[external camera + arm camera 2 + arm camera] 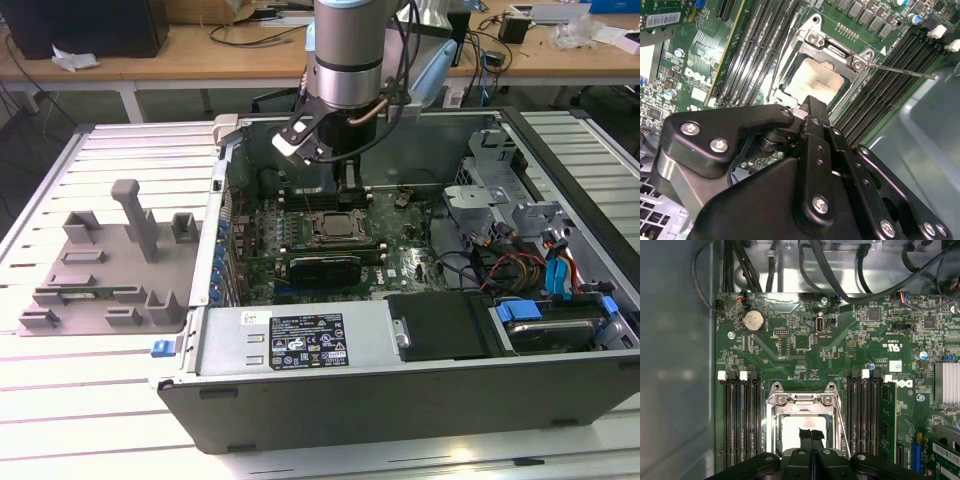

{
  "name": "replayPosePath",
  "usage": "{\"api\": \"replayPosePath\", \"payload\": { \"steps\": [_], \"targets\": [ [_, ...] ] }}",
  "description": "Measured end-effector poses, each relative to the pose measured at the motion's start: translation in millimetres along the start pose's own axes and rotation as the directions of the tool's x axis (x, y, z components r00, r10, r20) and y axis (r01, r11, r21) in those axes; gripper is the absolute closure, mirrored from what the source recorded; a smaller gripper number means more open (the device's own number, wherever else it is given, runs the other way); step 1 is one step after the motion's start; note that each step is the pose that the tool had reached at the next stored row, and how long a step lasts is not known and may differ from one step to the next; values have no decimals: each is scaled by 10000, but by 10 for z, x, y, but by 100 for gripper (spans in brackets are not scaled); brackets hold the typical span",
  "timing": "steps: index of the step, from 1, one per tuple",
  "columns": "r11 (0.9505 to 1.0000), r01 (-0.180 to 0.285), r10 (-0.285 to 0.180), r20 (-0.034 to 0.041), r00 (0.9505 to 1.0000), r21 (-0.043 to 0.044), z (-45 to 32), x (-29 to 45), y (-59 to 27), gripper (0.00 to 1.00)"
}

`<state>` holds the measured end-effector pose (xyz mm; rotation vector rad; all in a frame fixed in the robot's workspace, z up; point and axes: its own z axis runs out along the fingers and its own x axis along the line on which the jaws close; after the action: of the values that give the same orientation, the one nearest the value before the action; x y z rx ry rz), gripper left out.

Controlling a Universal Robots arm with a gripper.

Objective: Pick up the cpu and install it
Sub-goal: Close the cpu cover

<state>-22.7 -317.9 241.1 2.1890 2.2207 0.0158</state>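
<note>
Hovering just over the socket frame near the middle of the exterior view, with the jaws of the gripper seemingly pressed together on nothing visible. Appears to leave the cpu lying as a pale square inside that frame. Risks nudging the chip askew through any off-centre descent, bending contacts beneath, or snagging the thin lever alongside.

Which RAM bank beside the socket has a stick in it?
The RAM bank on the heatsink side, away from the case wall: a green stick stands in its outer slot. The wall-side bank is bare.
</note>
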Motion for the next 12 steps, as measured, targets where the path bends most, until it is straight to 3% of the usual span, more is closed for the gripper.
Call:
{"api": "replayPosePath", "payload": {
  "steps": [2,4,6,9,11,12],
  "targets": [
    [9996,298,-298,-7,9996,-3,0,0,0,89],
    [9953,968,-968,-21,9953,-10,0,0,0,89],
    [9909,1347,-1347,-31,9909,-14,0,0,0,89],
    [9743,2251,-2251,-50,9743,-27,0,0,0,89],
    [9660,2584,-2585,-57,9660,-32,0,0,0,89],
    [9586,2846,-2846,-62,9586,-36,0,0,0,89]
  ]
}}
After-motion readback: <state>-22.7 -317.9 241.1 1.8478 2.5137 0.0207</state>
